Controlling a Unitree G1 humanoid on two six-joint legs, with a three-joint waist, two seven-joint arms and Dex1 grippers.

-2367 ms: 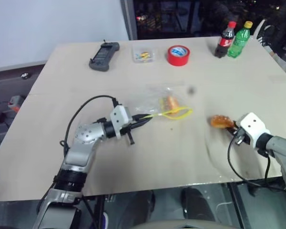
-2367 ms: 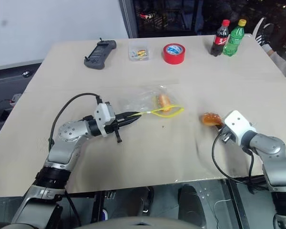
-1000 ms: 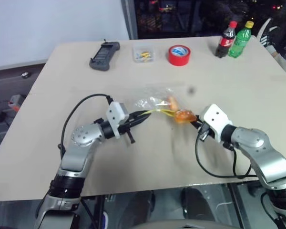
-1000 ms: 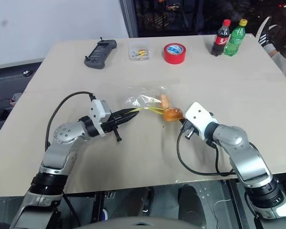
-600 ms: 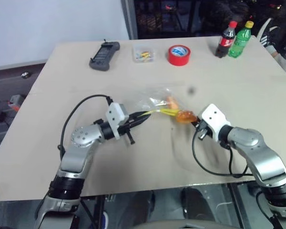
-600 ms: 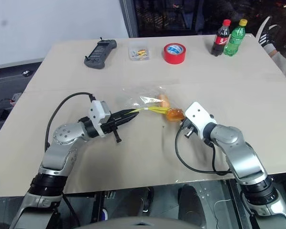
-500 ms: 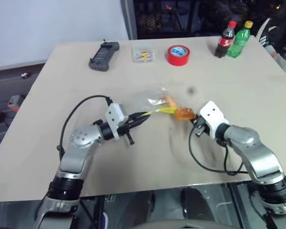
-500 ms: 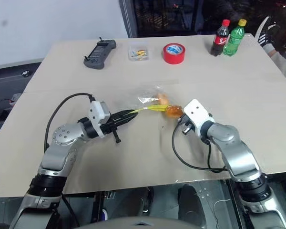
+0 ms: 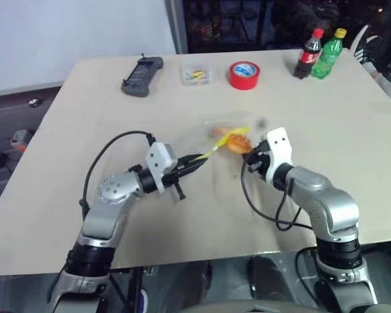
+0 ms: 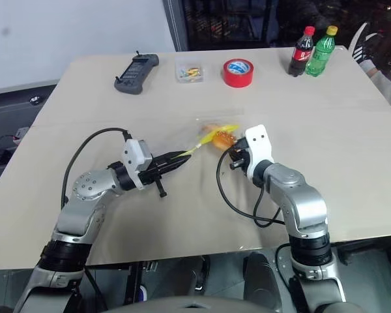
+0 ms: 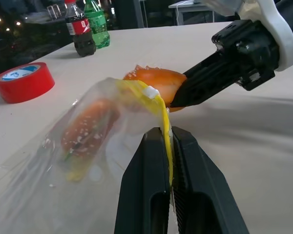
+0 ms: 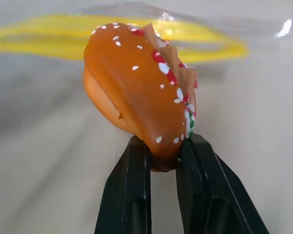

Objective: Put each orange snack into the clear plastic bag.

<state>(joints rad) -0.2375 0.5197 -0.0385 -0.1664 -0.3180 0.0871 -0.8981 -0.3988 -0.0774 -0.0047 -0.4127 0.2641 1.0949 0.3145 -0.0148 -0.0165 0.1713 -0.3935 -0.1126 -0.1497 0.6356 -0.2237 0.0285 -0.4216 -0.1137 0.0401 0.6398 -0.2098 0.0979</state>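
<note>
While pinched shut on the yellow zip strip (image 11: 162, 117), left gripper (image 11: 167, 146) holds the clear plastic bag (image 11: 83, 146) open, one orange snack (image 11: 85, 129) inside. Now swung in from the right, right gripper (image 12: 162, 161) clamps the second snack (image 12: 141, 92) right at the mouth. Nearly bagged.
</note>
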